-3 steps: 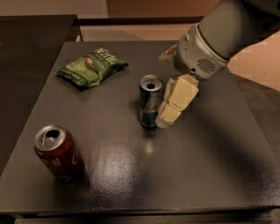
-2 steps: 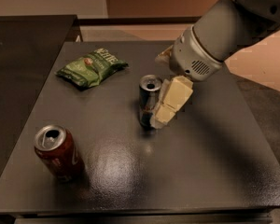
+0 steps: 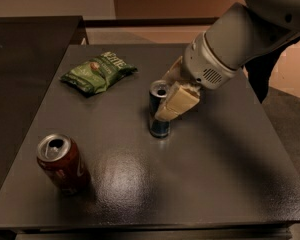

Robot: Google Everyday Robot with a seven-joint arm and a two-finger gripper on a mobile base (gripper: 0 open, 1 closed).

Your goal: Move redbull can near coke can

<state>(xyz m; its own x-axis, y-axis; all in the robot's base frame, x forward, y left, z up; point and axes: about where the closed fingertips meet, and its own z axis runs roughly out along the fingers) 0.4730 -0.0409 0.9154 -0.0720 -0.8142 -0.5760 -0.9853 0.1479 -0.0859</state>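
The redbull can (image 3: 158, 124), slim and dark blue with an open silver top, stands upright near the middle of the dark table (image 3: 225, 174). My gripper (image 3: 166, 97) reaches in from the right with its cream fingers (image 3: 177, 102) on either side of the can's upper half. One finger is in front of the can and one is behind it, and the jaws look open around it. The coke can (image 3: 61, 163), wider and red with white script, stands upright at the front left, well apart from the redbull can.
A green chip bag (image 3: 97, 72) lies at the back left of the table. A darker counter (image 3: 25, 59) adjoins the table on the left. The arm's grey and white body (image 3: 230, 49) hangs over the table's back right.
The gripper has moved left and a little down, so its fingers now straddle the redbull can. The cans and the bag have not moved.
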